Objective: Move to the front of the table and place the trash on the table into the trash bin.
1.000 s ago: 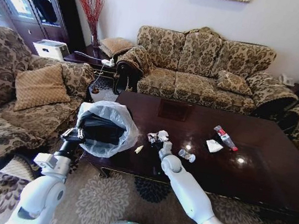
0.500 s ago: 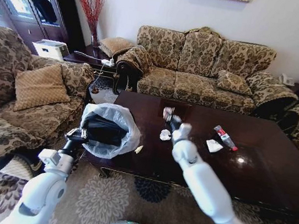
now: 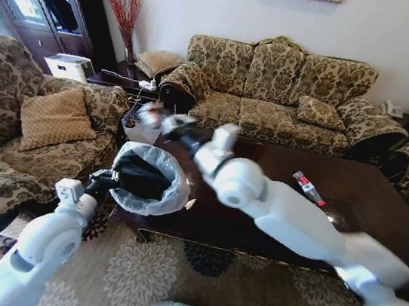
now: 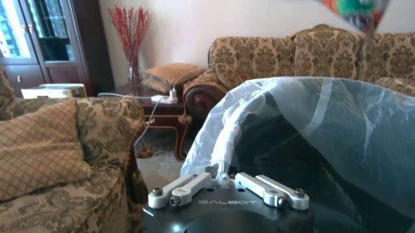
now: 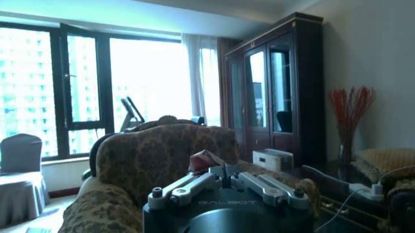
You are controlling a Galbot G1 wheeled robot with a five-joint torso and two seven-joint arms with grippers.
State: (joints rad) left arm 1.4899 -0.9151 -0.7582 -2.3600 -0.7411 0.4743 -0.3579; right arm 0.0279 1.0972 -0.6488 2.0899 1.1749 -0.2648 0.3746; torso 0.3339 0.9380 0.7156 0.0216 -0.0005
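The right hand (image 3: 156,118) reaches across the far-left corner of the desk (image 3: 378,215), holding a crumpled wrapper (image 5: 202,161) pinched between narrow fingers above and just beyond the trash bin (image 3: 144,179). The bin stands off the desk's left end, its white bag liner (image 4: 311,126) folded over the rim. The left hand (image 3: 103,179) clamps the liner at the bin's 9 o'clock edge. A clear bottle (image 3: 308,188) with a red cap lies on the desk at the bin's 3 o'clock, well apart.
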